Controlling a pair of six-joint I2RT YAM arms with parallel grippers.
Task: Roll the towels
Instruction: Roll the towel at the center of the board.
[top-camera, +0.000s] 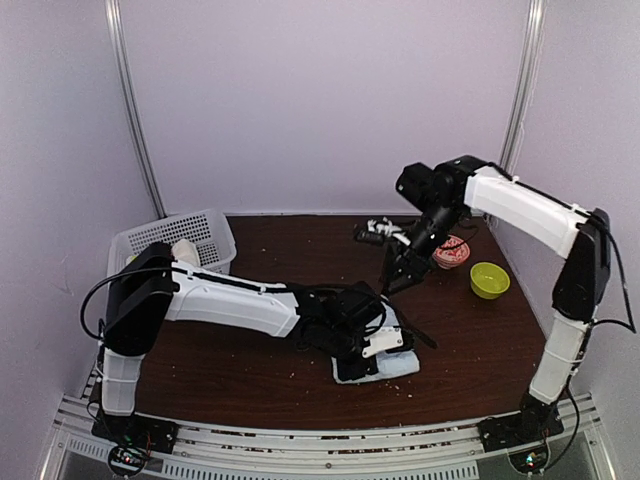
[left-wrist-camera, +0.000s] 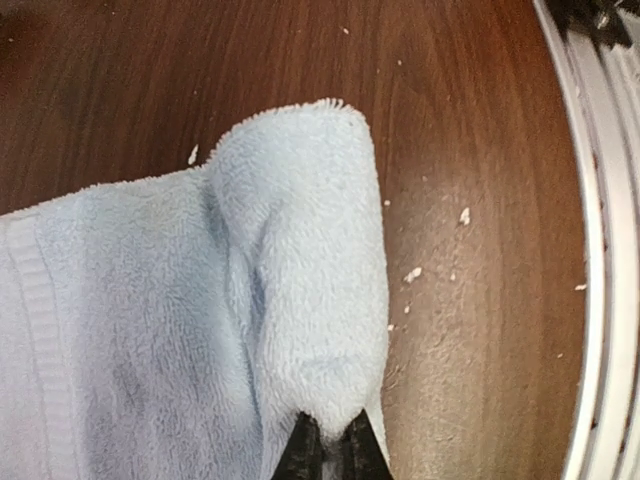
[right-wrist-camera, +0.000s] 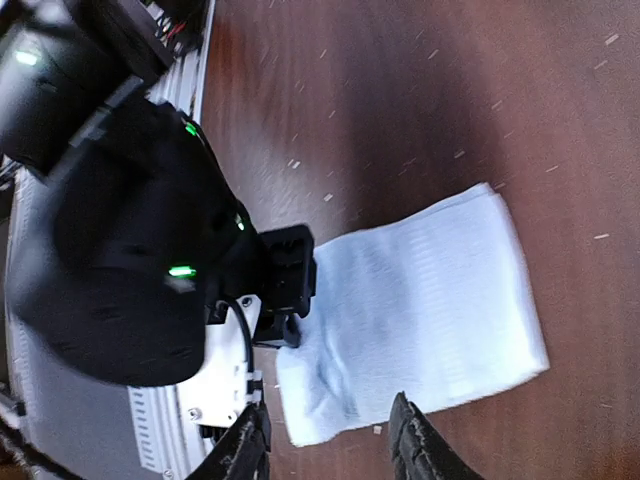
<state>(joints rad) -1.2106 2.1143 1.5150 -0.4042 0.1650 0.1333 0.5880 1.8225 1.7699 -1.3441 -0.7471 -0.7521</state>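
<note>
In the top external view, the pale blue towel (top-camera: 398, 366) is seen on the brown table (top-camera: 240, 390), in the near middle part, a little to the right of the centre. The left arm is stretched low across the table from its base, and the left tool (top-camera: 368, 358) is placed on the left end of this towel. The right arm is lifted high, and the right tool (top-camera: 396, 282) is pointed down over the far part of the table, well apart from the towel. A white basket (top-camera: 137, 246) is found at the far left corner, and the cream-white towel (top-camera: 185, 250) is seen inside it; whether it is rolled cannot be told. A small yellow bowl (top-camera: 489, 280) and a small pink bowl (top-camera: 451, 252) are placed near the right arm. In the left wrist view, the picture is mostly filled by the pale blue towel, with one end folded over into a thick soft ridge. The dark tips of the left tool are seen at the bottom edge, closed narrow on the end of this ridge, so the towel is held there. Small white crumbs (left-wrist-camera: 412, 273) are scattered on the wood beside it. In the right wrist view, the towel is seen flat on the table far below, with the black wrist of the left arm at its one end. The two fingers (right-wrist-camera: 420, 452) of the right tool are held wide apart, and nothing is held between them.
</note>
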